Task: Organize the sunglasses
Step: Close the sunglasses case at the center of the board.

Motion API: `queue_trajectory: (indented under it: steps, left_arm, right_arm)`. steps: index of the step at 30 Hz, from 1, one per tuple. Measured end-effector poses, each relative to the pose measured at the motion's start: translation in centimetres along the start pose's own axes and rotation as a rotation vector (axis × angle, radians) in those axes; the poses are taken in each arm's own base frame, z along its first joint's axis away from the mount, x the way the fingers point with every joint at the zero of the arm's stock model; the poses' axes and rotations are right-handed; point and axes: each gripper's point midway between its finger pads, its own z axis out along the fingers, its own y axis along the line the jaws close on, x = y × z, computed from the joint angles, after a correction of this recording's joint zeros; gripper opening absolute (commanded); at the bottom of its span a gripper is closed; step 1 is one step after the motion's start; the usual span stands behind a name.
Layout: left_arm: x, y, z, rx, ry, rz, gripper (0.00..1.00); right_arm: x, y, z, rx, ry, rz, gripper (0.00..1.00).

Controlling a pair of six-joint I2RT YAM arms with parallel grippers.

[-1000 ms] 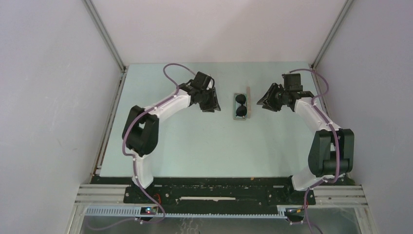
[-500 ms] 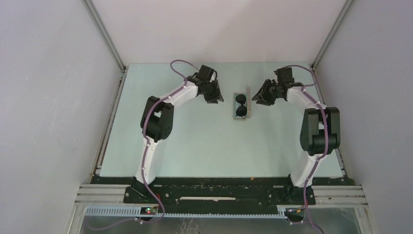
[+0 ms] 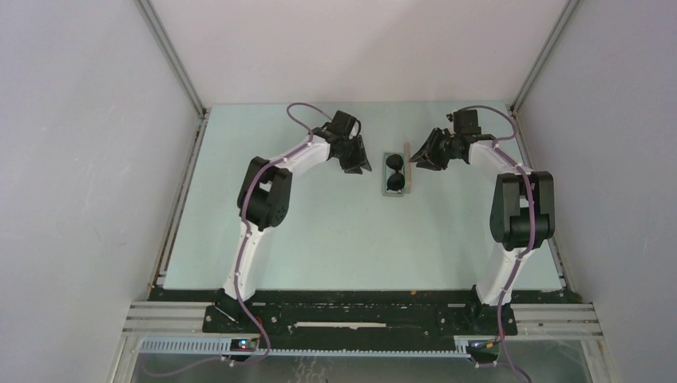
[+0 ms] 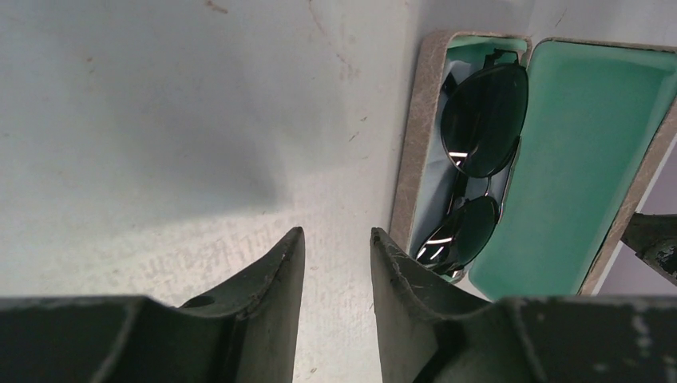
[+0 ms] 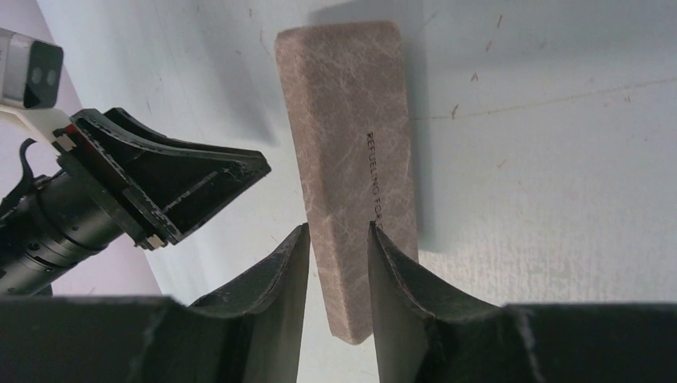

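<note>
The sunglasses (image 3: pixel 395 173), thin black frame with two dark oval lenses, lie folded in the open grey case (image 3: pixel 397 194). In the left wrist view the sunglasses (image 4: pixel 479 159) rest on a light blue cloth (image 4: pixel 433 182) in the case's base (image 4: pixel 409 152), beside the raised green-lined lid (image 4: pixel 575 159). My left gripper (image 3: pixel 363 166) is open and empty just left of the case, its jaws (image 4: pixel 337 235) over bare table. My right gripper (image 3: pixel 415 158) is open at the lid's outer side (image 5: pixel 351 144), fingertips (image 5: pixel 338 231) beside the middle of its length; I cannot tell if they touch it.
The pale green table (image 3: pixel 303 231) is walled by grey panels on the left, back and right. The left gripper's fingers (image 5: pixel 172 187) show beyond the lid in the right wrist view. A right fingertip (image 4: pixel 656 243) shows at the left wrist view's right edge.
Both arms have straightened and swung inward. The left gripper moved right toward the case, and the right gripper moved left up to the raised lid. The case and sunglasses have not moved.
</note>
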Motion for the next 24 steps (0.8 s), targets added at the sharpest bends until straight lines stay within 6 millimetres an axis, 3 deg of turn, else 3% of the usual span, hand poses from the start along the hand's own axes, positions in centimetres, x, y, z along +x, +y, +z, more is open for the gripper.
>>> queue_trajectory:
  steps: [7,24]
  left_arm:
    - [1.0,-0.7,1.9,0.021,0.039,-0.002,0.40]
    - [1.8,-2.9,3.0,0.085,0.080,0.018,0.40]
  right_arm:
    - [-0.4,-0.1,1.2,-0.003,0.012,0.004,0.40]
    - [-0.2,0.3,1.4,-0.026,0.027,0.006,0.25]
